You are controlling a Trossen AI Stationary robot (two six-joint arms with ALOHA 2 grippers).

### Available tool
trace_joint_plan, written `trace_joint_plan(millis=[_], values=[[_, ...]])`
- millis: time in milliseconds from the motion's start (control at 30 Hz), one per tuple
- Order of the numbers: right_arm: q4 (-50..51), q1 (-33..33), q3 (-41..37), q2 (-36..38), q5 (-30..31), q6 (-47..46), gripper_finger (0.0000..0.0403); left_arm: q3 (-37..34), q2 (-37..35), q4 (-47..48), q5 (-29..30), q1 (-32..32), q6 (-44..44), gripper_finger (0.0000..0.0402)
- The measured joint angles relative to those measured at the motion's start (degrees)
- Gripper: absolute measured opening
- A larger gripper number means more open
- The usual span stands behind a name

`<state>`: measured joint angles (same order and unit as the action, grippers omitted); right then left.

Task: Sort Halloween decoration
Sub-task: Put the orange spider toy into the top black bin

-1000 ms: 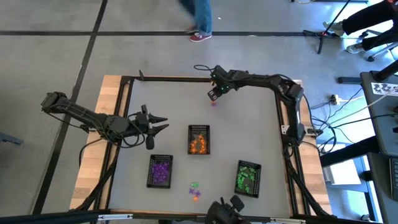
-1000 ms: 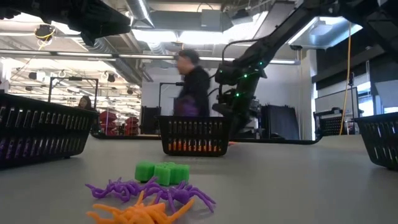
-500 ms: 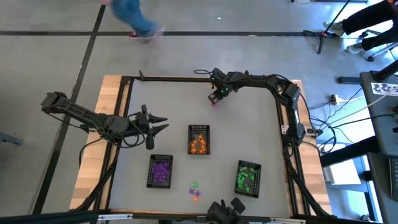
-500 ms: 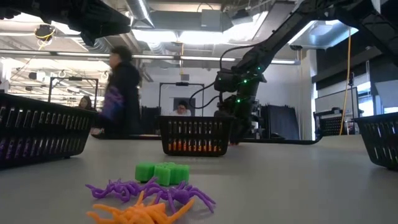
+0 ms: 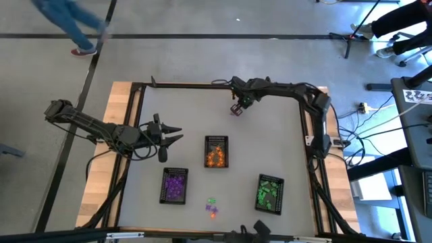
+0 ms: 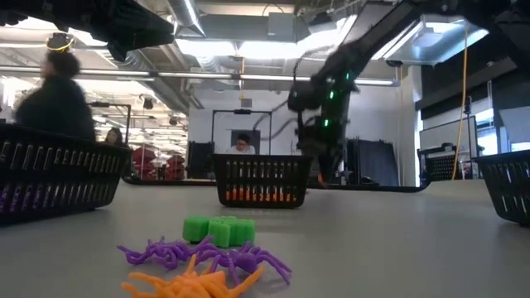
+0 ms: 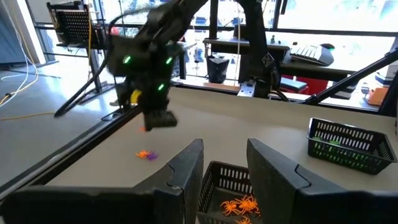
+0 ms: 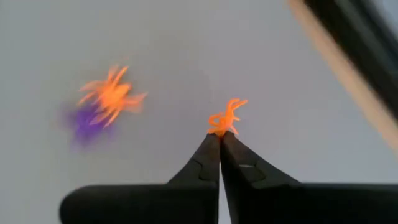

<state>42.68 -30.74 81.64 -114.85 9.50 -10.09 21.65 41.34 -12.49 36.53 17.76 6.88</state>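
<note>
1. Right gripper (image 8: 219, 138), at the counter's (image 5: 270, 135) far edge, is pinched shut on a small orange trinket (image 8: 225, 116).
2. An orange and purple pair (image 8: 102, 102) lies on the counter nearby.
3. Left gripper (image 5: 177, 133) hovers partly open, empty, beside the orange tray (image 5: 216, 152).
4. Loose trinkets (image 6: 207, 257) remain near the front edge.

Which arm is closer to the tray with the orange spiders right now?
The left. Its end effector hovers just beside the orange tray, toward the table's left side. The right end effector is farther off, near the far edge, pinching an orange spider.
</note>
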Motion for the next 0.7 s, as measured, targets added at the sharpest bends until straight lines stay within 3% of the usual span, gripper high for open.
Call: trace_joint_plan(millis=[200,367,567,700], values=[[7.38,8.76,0.12,6.93,3.46,-1.04,0.0002,0.00,0.02,-0.01,0.00,0.00,-0.01,0.0115],[8.23,20.84,0.17,10.77,3.43,-2.28,0.0002,0.00,0.02,0.01,0.00,0.00,0.02,0.0115],[-0.78,35.55,0.18,10.82,3.15,-2.52,0.0001,0.00,0.00,-0.01,0.00,0.00,0.02,0.0115],[-8.52,41.26,0.18,10.36,5.55,-2.19,0.0001,0.00,0.00,-0.01,0.00,0.02,0.00,0.0115]])
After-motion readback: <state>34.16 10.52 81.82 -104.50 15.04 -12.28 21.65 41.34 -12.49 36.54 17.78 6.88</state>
